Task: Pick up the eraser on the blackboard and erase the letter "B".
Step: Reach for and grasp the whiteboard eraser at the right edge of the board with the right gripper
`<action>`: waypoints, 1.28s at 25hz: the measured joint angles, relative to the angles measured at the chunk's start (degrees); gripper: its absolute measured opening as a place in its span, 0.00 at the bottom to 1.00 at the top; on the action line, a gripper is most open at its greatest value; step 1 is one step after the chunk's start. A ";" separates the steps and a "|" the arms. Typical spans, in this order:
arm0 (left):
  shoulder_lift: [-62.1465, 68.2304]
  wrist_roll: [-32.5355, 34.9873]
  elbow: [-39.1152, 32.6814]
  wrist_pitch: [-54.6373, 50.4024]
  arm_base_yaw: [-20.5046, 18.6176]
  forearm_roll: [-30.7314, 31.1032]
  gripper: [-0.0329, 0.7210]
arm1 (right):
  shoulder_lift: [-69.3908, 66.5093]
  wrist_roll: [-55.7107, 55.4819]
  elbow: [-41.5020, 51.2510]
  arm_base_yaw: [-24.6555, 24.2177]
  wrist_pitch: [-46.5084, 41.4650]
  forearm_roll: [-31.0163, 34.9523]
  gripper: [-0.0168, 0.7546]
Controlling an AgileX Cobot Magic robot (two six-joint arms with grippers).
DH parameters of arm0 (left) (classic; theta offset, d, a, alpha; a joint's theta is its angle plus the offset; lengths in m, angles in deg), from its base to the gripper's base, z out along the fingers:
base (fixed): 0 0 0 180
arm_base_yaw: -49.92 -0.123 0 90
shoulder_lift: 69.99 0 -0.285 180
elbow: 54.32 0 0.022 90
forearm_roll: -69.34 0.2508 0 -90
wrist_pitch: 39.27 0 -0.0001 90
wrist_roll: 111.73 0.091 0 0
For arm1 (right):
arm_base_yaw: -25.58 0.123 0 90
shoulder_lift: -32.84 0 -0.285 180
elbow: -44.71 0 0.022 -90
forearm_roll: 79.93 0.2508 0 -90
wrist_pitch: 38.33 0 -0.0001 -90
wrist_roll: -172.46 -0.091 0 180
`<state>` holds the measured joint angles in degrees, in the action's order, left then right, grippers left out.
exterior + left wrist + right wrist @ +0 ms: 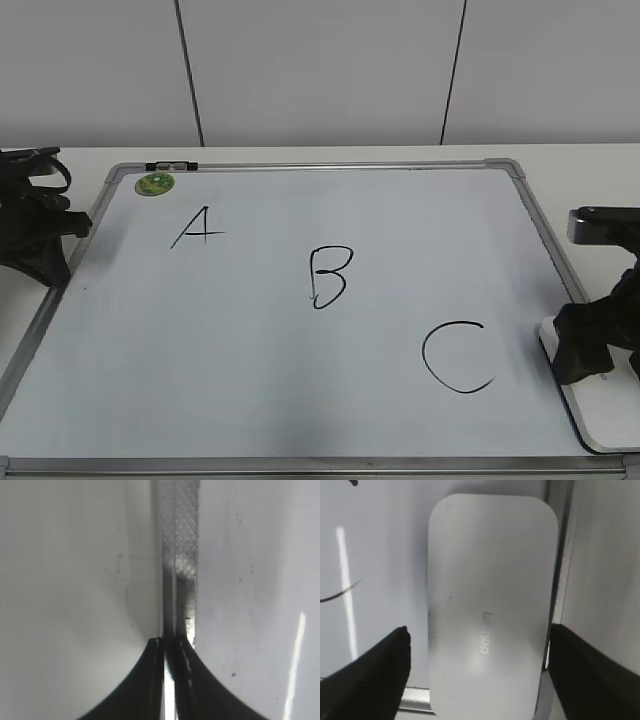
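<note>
The flat white rounded-rectangle plastic eraser [492, 610] lies at the near right corner of the silver-framed white blackboard [300, 400]. The right gripper [480, 670] straddles it, jaws wide, seemingly not touching. The thin black marker letter "B" [328, 277] sits mid-board. The left gripper [172, 645] rests pinched together over the left frame.

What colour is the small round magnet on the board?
Green, with a pale pattern; the magnet shows best in the exterior view.
</note>
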<state>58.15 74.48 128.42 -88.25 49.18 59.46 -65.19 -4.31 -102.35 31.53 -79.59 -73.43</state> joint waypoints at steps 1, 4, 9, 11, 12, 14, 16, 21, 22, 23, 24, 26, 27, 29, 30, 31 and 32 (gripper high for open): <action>0.00 0.00 0.00 0.00 0.00 0.00 0.06 | -0.43 -0.11 0.00 0.00 0.41 -0.05 0.87; 0.00 0.00 0.00 0.00 0.00 0.00 0.06 | -1.34 -0.65 -0.04 0.00 1.52 -0.14 0.87; 0.00 0.00 0.00 0.00 0.00 0.00 0.06 | -4.23 -1.02 -0.04 0.00 2.27 -0.14 0.87; 0.00 0.00 0.00 0.00 0.00 0.00 0.06 | -4.80 -1.02 -0.04 0.00 2.27 -0.14 0.87; 0.00 0.00 0.00 0.00 0.00 0.00 0.06 | -4.92 -1.02 -0.04 0.00 2.27 -0.14 0.87; 0.00 0.00 0.00 0.00 0.00 0.00 0.06 | -4.90 -1.02 -0.04 0.00 2.27 -0.14 0.85; 0.00 0.00 0.00 0.00 0.00 0.00 0.06 | -4.90 -1.02 -0.04 0.00 2.27 -0.14 0.80; 0.00 0.00 0.00 0.00 0.00 0.00 0.06 | -4.90 -1.32 -0.04 0.00 2.27 -0.41 0.74; 0.00 0.00 0.00 0.00 0.00 0.00 0.06 | -4.90 -1.37 -0.04 0.00 2.27 -0.45 0.74; 0.00 0.00 0.00 0.00 0.00 0.00 0.06 | -4.90 -1.37 -0.04 0.00 2.27 -0.54 0.74; 0.00 0.00 0.00 0.00 0.00 0.00 0.06 | -4.90 -1.46 -0.04 0.00 2.27 -0.54 0.74; 0.00 0.00 0.00 0.00 0.00 0.00 0.06 | -4.53 -1.46 -0.04 0.00 2.27 -0.54 0.74; 0.00 0.00 0.00 0.00 0.00 0.00 0.06 | -4.13 -1.50 -0.04 0.00 2.27 -0.54 0.74; 0.00 0.00 0.00 0.00 0.00 0.00 0.06 | -2.14 -1.59 -0.04 0.00 2.17 -0.54 0.74; 0.00 0.00 0.00 0.00 0.00 0.00 0.06 | -1.02 -1.59 -0.04 0.00 2.17 -0.54 0.74; 0.00 0.00 0.00 0.00 0.00 0.00 0.06 | 0.26 -1.72 -0.04 0.00 2.17 -0.54 0.74; 0.00 0.00 0.00 0.00 0.00 0.00 0.06 | 1.42 -1.72 -0.04 0.00 2.17 -0.54 0.74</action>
<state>58.15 74.48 128.42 -88.25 49.18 59.46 -63.77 -6.03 -102.39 31.53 -77.42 -73.97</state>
